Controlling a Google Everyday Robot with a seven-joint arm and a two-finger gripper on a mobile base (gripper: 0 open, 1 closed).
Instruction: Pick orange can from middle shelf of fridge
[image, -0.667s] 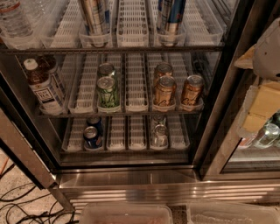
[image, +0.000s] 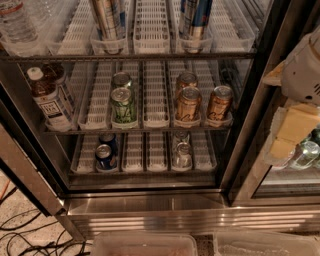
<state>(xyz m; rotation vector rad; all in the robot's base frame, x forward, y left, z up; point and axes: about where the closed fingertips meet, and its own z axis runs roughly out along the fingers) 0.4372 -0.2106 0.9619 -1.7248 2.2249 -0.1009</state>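
Note:
Three orange cans stand on the middle shelf (image: 150, 130) of the open fridge (image: 150, 212): two at the front right (image: 188, 104) (image: 219, 102) and one behind (image: 186, 80). Two green cans (image: 123, 105) stand in a lane to their left, and brown tea bottles (image: 47, 97) stand at the far left. My gripper (image: 292, 131), white with pale yellow parts, hangs at the right edge of the view. It is outside the fridge, right of the door frame and apart from the cans.
The rack above bears tall slim cans (image: 107, 20) and a water bottle (image: 17, 22). The rack below bears blue cans (image: 105, 156) and silver cans (image: 182, 154). A dark frame post (image: 250, 115) stands between gripper and shelf. Cables (image: 25, 235) and clear bins (image: 145, 245) lie on the floor.

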